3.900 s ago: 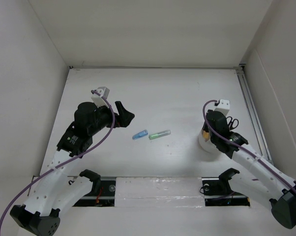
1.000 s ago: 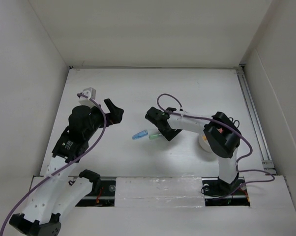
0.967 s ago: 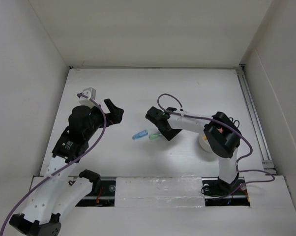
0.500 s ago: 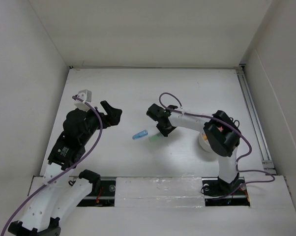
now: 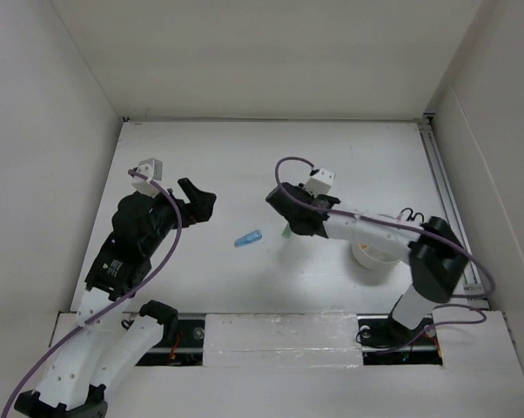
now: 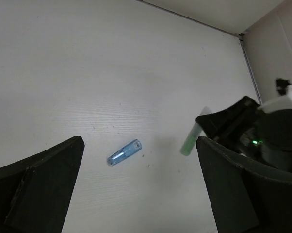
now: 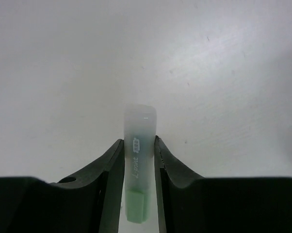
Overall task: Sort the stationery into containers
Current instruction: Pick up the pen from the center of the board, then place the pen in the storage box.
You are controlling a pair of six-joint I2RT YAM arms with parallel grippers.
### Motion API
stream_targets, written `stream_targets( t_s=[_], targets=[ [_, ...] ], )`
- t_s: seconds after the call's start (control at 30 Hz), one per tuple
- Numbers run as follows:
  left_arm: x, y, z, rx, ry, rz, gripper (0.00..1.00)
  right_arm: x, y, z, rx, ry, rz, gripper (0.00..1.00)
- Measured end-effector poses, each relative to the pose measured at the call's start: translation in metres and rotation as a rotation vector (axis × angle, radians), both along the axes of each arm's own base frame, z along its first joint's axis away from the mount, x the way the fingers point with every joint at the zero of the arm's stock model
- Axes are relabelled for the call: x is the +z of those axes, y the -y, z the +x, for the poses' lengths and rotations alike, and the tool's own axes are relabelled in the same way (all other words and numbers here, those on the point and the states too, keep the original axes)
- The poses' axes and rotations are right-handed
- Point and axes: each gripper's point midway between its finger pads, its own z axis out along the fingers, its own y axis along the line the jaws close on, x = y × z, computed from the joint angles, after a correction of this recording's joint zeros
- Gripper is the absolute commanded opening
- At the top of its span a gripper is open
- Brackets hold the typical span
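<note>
My right gripper [image 5: 287, 225] is shut on a stubby green marker [image 5: 285, 234] with a pale translucent cap and holds it off the table. The right wrist view shows the marker [image 7: 138, 155] pinched between both fingers [image 7: 112, 167], cap pointing away. A blue marker [image 5: 247, 239] lies on the table just left of it, and also shows in the left wrist view [image 6: 124, 153]. My left gripper [image 5: 199, 198] is open and empty, up and left of the blue marker. The round white cup [image 5: 367, 257] stands at the right, partly hidden by my right arm.
White walls enclose the table on the left, back and right. A metal rail [image 5: 445, 200] runs along the right edge. Black scissor handles [image 5: 408, 214] show by the cup. My right arm stretches from the cup across to mid-table.
My right gripper has closed on the green marker and lifted it off the table, with the wrist swung up and the forearm dropped to the right. My left arm barely moved. The blue marker stayed put.
</note>
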Motion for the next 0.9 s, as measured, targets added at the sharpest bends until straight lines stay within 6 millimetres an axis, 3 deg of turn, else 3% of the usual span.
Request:
stream_targets(
  t_s=[0.17, 0.3, 0.47, 0.6, 0.73, 0.9],
  targets=[
    [-0.004, 0.001, 0.003, 0.000, -0.015, 0.006, 1.00, 0.091, 0.024, -0.020, 0.230, 0.292, -0.076, 0.00],
    [-0.008, 0.002, 0.005, 0.000, -0.030, 0.012, 1.00, 0.125, 0.069, -0.041, 0.317, 0.437, -0.141, 0.00],
    [-0.013, 0.004, 0.008, -0.005, -0.048, 0.018, 1.00, 0.146, 0.127, -0.068, 0.310, 0.560, -0.169, 0.00],
    [-0.017, 0.007, 0.009, -0.015, -0.063, 0.021, 1.00, 0.161, 0.159, -0.083, 0.257, 0.648, -0.156, 0.00],
    [-0.019, 0.009, 0.010, -0.025, -0.073, 0.021, 1.00, 0.152, 0.176, -0.082, 0.203, 0.640, -0.210, 0.00],
    [-0.017, 0.011, 0.009, -0.037, -0.067, 0.015, 1.00, 0.132, 0.191, -0.060, 0.143, 0.549, -0.327, 0.00]
  ],
)
